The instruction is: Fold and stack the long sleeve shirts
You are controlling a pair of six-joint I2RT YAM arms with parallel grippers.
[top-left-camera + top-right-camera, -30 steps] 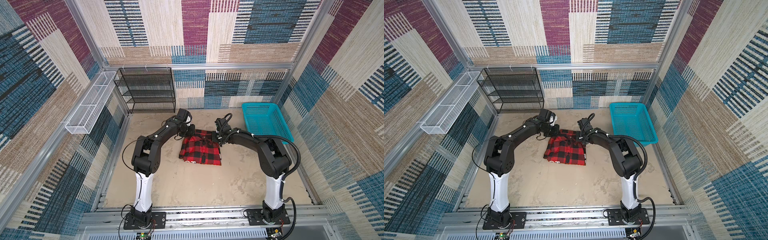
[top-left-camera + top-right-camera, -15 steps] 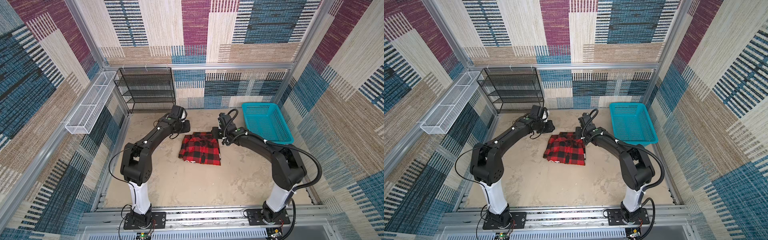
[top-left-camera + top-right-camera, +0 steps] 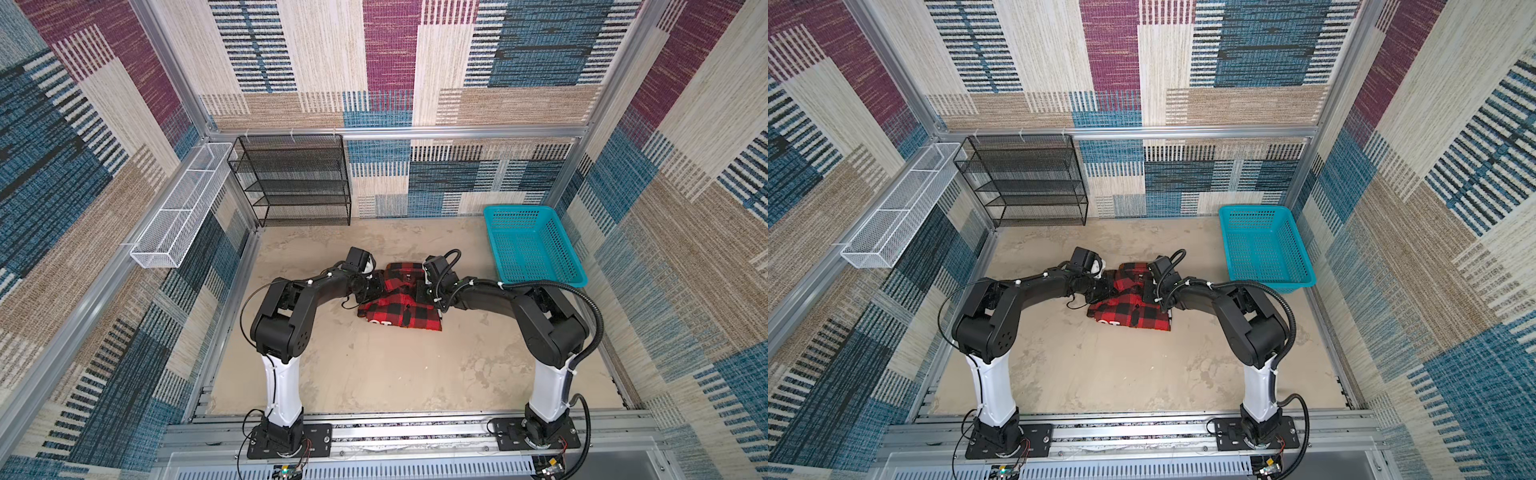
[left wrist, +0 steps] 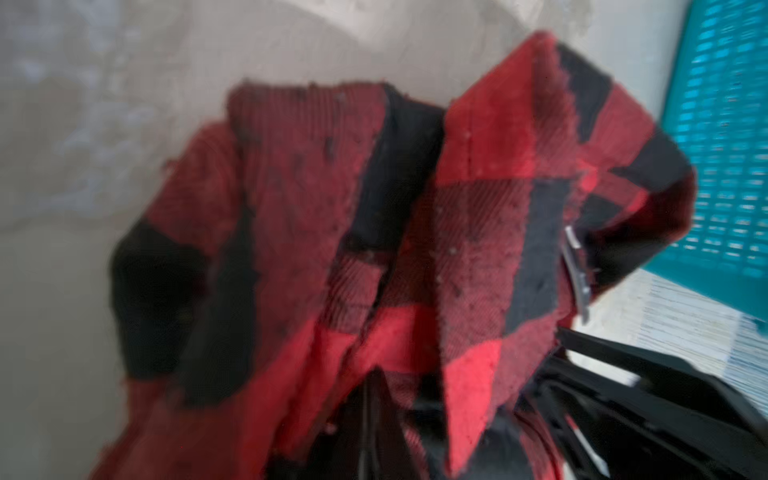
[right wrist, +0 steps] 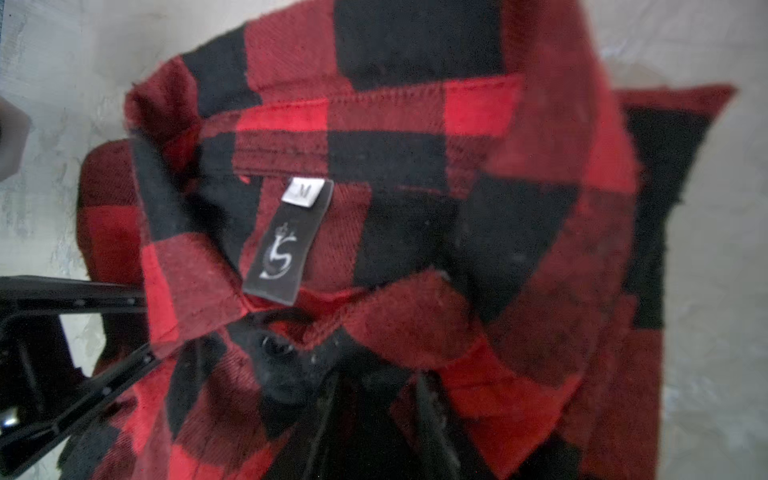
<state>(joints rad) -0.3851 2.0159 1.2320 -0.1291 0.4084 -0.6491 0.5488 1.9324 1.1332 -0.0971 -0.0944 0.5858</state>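
The red-and-black flannel shirt (image 3: pixel 401 311) is lying folded just behind the middle of the sandy surface (image 3: pixel 374 374), with its collar toward the far edge. The left gripper (image 3: pixel 374 286) is pinching the shirt's front just below the collar, left of the middle, jaws fully closed. The right gripper (image 3: pixel 420 291) is sitting on the shirt's front just below the collar opening, and I cannot tell whether it is gripping.

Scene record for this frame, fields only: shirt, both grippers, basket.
shirt: flannel shirt, rough folded rectangle on table, collar end away from arm bases
left gripper: shut on flannel shirt, collar end, left side
right gripper: at collar end, right side; jaws part open
teal basket: empty, right of shirt, apart
stack: none; one shirt seen
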